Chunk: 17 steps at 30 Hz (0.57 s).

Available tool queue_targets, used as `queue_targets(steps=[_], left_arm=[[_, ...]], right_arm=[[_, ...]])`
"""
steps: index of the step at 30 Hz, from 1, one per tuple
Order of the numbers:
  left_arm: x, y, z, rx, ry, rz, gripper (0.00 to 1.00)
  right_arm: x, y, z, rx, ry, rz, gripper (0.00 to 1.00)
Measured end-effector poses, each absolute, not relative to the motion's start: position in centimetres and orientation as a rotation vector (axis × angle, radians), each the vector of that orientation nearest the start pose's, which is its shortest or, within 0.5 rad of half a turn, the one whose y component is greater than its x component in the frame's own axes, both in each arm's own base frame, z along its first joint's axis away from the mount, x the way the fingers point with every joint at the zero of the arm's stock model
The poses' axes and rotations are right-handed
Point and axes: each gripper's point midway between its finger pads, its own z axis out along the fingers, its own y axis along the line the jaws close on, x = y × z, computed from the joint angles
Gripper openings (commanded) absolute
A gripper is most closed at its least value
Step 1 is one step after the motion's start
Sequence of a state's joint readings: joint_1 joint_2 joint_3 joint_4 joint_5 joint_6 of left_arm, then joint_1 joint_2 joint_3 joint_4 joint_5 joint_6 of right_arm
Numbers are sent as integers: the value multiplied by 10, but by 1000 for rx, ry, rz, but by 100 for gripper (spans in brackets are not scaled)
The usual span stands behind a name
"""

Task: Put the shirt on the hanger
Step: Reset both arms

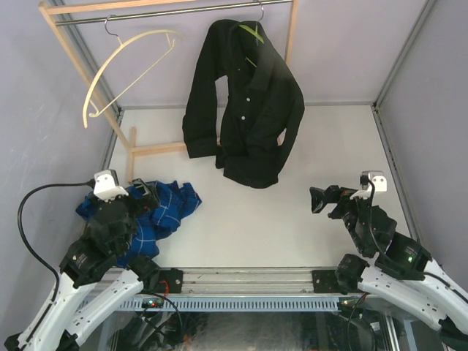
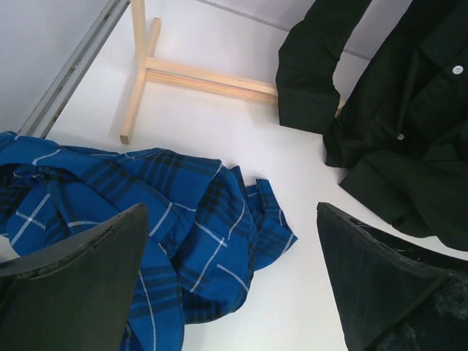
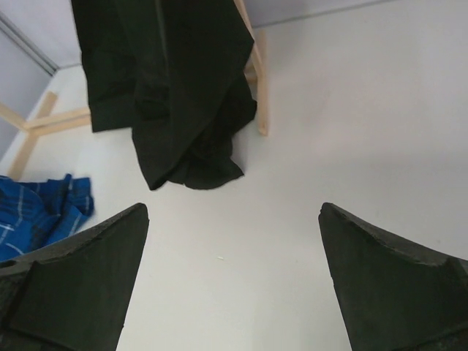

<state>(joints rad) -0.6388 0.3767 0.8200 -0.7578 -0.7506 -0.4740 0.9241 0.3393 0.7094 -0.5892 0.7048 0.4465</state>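
left gripper (image 2: 230, 219) wide open over blue plaid shirt (image 2: 197, 241), right gripper (image 3: 234, 212) wide open too, both empty, black shirt (image 1: 245, 102) on green hanger (image 1: 251, 33)

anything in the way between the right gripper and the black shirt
Nothing visible does. Only bare table lies between the open right gripper and the black shirt, whose hem bunches on the table. The blue plaid shirt lies well off to the left, by the left gripper.
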Motion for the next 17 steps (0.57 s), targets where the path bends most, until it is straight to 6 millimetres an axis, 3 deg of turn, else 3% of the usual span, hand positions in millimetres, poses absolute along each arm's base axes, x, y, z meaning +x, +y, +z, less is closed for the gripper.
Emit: queue_targets(steps=[6, 17], left_arm=[[194, -7, 266, -377, 1753, -58, 100], [189, 10, 261, -445, 1727, 2, 100]], right_arm=[[189, 81, 233, 87, 1802, 324, 100], [188, 75, 235, 119, 1786, 324, 100]])
